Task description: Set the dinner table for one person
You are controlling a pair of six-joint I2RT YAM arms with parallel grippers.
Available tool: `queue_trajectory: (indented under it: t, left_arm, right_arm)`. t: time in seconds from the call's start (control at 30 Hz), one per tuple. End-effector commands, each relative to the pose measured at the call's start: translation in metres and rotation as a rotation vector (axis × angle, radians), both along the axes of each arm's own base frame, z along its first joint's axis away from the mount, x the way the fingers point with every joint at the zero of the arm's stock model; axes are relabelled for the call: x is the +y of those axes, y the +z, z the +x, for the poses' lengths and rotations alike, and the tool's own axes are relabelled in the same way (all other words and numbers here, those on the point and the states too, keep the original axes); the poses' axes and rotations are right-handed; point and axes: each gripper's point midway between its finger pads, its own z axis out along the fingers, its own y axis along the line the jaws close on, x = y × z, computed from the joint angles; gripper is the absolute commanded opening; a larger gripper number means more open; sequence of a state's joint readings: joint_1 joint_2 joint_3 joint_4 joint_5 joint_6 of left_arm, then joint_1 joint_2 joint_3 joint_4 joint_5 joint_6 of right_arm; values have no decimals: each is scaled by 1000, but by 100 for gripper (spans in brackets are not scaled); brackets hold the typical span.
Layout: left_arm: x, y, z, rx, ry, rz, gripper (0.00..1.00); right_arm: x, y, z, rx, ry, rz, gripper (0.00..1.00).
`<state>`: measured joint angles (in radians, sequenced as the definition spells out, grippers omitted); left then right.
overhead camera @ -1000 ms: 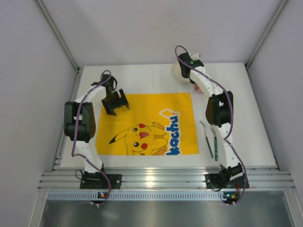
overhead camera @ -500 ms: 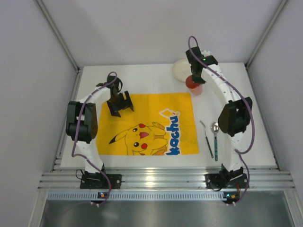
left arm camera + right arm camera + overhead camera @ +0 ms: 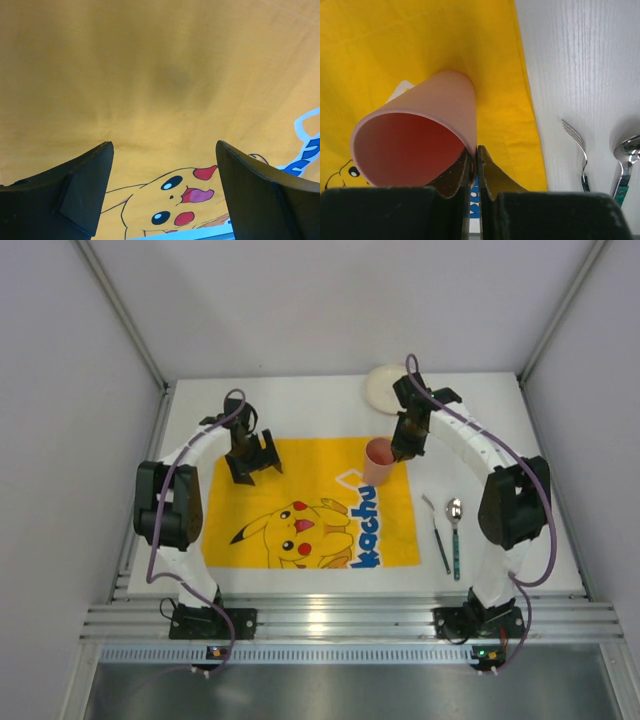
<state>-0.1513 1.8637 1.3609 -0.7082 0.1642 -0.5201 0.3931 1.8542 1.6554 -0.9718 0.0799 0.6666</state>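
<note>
1. So, right gripper (image 3: 474, 161) is pinched on the rim of the pink cup (image 3: 420, 127) — held over the yellow mat's (image 3: 300, 465) far right corner.
2. Left gripper (image 3: 162, 150) hangs spread wide above the mat.
3. Fork (image 3: 437, 530) and spoon (image 3: 455, 530) lie on the table (image 3: 300, 405) beside the mat.

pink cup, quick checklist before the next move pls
1. Grip: right gripper shut on the pink cup at its rim: ok.
2. Place: cup is over the far right corner of the yellow mat: ok.
3. Cup base touching the mat: cannot tell.
4. Clearance: left gripper open, apart from the cup: ok.
5. Cutlery: fork and spoon lie right of the mat, apart from the cup: ok.
</note>
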Motion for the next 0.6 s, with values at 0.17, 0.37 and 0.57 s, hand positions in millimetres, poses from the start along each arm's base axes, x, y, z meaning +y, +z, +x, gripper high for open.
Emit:
queue_trajectory:
  t: [0.17,0.37,0.57]
  left_arm:
    - [4,23,-4,-84,-11,20,88]
    - [6,24,-5,-86,-11,29,88]
    - [6,23,-2,-84,-8,36,88]
  right_arm:
    - [26,5,23,-57,24,85,9]
    - [37,44,34,-134,82,80,68]
    - [26,99,45,-245,89,9,81]
